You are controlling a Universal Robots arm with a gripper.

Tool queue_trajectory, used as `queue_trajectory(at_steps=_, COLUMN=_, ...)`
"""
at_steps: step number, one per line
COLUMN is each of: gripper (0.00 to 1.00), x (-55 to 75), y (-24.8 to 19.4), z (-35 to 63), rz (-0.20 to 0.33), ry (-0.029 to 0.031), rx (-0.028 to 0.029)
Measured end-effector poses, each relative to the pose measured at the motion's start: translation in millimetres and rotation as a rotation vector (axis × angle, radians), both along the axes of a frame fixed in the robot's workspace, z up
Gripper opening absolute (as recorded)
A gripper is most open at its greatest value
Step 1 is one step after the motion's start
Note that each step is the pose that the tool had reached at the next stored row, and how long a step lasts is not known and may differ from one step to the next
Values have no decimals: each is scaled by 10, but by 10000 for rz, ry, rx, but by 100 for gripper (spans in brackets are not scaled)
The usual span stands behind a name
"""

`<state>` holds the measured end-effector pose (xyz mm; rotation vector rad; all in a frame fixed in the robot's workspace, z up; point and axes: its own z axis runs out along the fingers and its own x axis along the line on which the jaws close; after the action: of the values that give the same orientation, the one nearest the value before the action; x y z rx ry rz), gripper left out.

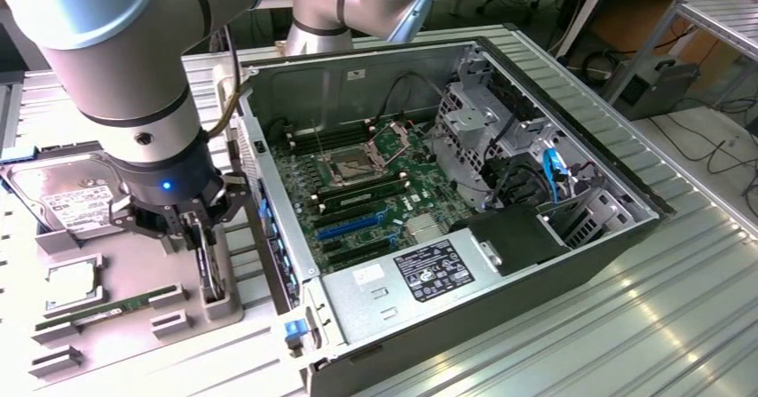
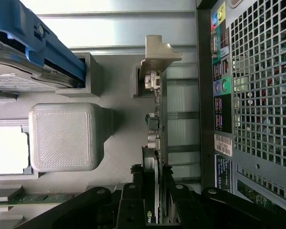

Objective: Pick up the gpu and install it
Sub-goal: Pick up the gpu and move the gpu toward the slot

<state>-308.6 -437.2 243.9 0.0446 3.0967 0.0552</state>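
Observation:
The gpu (image 1: 211, 277) is a slim black card standing on edge in a grey holder (image 1: 220, 310), just off the open computer case (image 1: 616, 237) towards the exterior view's left. My gripper (image 1: 198, 235) has come down over the card's upper edge. In the wrist view the gpu (image 2: 155, 129) runs edge-on, its silvery bracket (image 2: 158, 53) at the far end. My gripper (image 2: 153, 193) has one dark finger pressed against each face of the card. The card still sits in its holder. Inside the case the motherboard (image 1: 355, 179) lies exposed, with blue and black slots (image 1: 351, 226).
On the grey fixture plate lie a silver hard drive (image 1: 66, 193), a CPU (image 1: 71, 281) and a green RAM stick (image 1: 109, 312). The case's perforated rear panel (image 2: 262, 95) stands close beside the card. A grey block (image 2: 64, 136) sits on the card's other side.

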Motion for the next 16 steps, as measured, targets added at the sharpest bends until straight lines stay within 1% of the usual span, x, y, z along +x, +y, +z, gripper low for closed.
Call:
queue_trajectory(at_steps=2, gripper=26, x=0, y=0, z=0, rz=72, ry=-1, rx=0)
queue_trajectory(at_steps=10, gripper=26, x=1, y=0, z=11, rz=73, ry=0, rx=1)
queue_trajectory(at_steps=12, gripper=26, x=1, y=0, z=40, rz=74, ry=0, rx=4)
queue_trajectory(at_steps=13, gripper=26, x=0, y=0, z=78, rz=73, ry=0, rx=6)
queue_trajectory(at_steps=15, gripper=26, x=0, y=0, z=186, rz=75, ry=1, rx=10)
queue_trajectory(at_steps=16, gripper=26, x=0, y=0, z=218, rz=75, ry=0, rx=11)
